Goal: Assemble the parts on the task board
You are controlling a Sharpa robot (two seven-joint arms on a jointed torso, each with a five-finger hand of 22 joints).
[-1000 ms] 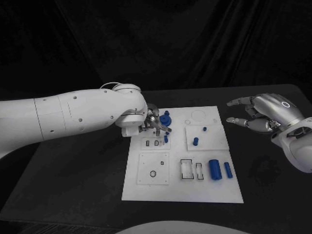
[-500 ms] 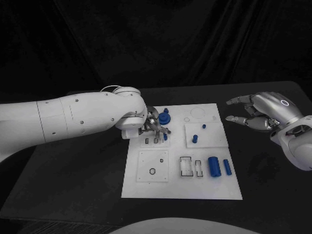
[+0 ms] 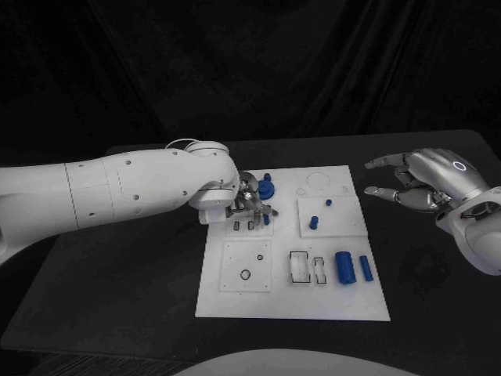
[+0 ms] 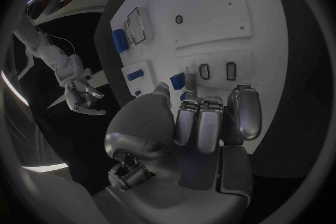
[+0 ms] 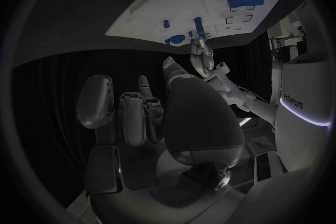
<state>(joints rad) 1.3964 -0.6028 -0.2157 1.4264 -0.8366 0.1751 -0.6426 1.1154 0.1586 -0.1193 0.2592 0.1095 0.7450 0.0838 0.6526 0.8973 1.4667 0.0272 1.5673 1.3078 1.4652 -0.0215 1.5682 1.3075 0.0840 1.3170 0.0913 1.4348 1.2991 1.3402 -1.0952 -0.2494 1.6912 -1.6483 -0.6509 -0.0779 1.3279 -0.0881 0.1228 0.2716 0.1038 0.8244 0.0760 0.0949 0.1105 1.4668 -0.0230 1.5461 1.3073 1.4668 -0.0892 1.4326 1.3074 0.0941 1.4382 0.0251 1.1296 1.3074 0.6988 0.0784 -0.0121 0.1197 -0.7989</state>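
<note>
The white task board (image 3: 329, 301) lies mid-table. My left hand (image 3: 248, 205) is over its far left corner, fingers pointing down. Its thumb and a finger reach around a small blue part (image 4: 178, 80) standing beside two small slots (image 4: 217, 71); the same part (image 3: 265, 220) shows just below the fingertips in the head view. A round blue part (image 3: 265, 188) stands just beyond that hand. My right hand (image 3: 422, 185) hovers off the board's right edge, fingers spread and holding nothing; the right wrist view shows it (image 5: 161, 117) with the board (image 5: 182, 5) beyond.
A thick blue cylinder (image 3: 344, 268) and a slim blue pin (image 3: 365, 269) lie on the board's near right. A blue peg (image 3: 314, 226) and a smaller one (image 3: 327, 205) sit on its right middle. Bare black table (image 3: 115, 290) surrounds the board.
The head view has shifted slightly. My left hand has stayed at the same spot by the slots with the small blue part. The right hand has not moved.
</note>
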